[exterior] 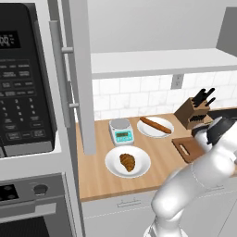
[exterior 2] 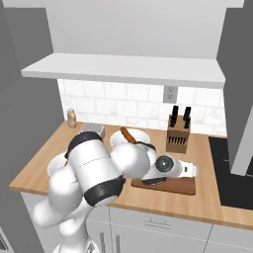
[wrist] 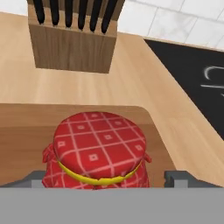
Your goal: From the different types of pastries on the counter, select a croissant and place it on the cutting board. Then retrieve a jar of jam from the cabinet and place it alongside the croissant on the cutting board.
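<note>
The jar of jam (wrist: 99, 151), red checked cloth top with a yellow band, stands on the dark cutting board (wrist: 26, 127). My gripper (wrist: 105, 179) is open around it, one fingertip on each side, with a visible gap on the right. The same board (exterior 2: 173, 187) lies under my hand in the right base view and shows partly behind the arm (exterior: 185, 149). The croissant (exterior: 127, 162) lies on a round white plate (exterior: 141, 167) on the counter (exterior: 97, 180). A long bread stick (exterior: 156, 125) rests on a second plate. The cabinet door (exterior: 79, 69) stands open.
A knife block (wrist: 72, 41) (exterior 2: 178, 133) stands just behind the board. A kitchen scale (exterior: 121, 131) sits behind the croissant's plate, left of the bread stick's plate. The black stove top (wrist: 192, 74) lies to the right, the microwave (exterior: 23, 78) to the left.
</note>
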Robot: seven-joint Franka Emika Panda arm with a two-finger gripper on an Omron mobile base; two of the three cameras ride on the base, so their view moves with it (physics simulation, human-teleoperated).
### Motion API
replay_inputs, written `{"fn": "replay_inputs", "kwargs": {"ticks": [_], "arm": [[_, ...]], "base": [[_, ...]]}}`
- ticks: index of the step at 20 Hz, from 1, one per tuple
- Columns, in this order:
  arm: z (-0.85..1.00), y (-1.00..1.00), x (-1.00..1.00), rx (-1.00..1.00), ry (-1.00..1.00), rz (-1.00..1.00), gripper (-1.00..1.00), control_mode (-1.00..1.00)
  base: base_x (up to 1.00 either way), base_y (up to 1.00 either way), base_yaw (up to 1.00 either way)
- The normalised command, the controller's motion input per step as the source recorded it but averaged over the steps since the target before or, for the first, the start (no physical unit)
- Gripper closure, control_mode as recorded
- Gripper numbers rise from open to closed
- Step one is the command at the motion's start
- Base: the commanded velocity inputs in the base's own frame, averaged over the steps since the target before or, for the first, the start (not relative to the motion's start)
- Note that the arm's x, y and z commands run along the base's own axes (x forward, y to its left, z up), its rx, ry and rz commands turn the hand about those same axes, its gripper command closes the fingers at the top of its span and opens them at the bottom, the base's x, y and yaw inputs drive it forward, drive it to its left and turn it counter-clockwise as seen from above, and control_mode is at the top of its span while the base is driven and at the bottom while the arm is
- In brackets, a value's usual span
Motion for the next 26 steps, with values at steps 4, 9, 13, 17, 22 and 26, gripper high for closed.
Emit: {"fn": "replay_inputs", "kwargs": {"ticks": [4,9,13,17,22,26], "arm": [[-0.1,0.0,-0.1,0.0,0.08,0.0,-1.0,-1.0],[0.0,0.0,-0.15,0.0,0.04,0.0,-1.0,-1.0],[0.54,-0.07,-0.21,0.12,-0.01,0.0,-1.0,-1.0],[0.94,-0.15,-0.15,0.16,-0.05,-0.02,-1.0,-1.0],[0.73,-0.19,-0.21,0.15,-0.13,-0.04,-1.0,-1.0],[-0.06,0.0,-0.06,0.05,-0.14,-0.1,-1.0,-1.0]], "base": [[0.0,0.0,0.0],[0.0,0.0,0.0],[0.0,0.0,0.0],[0.0,0.0,0.0],[0.0,0.0,0.0],[0.0,0.0,0.0]]}}
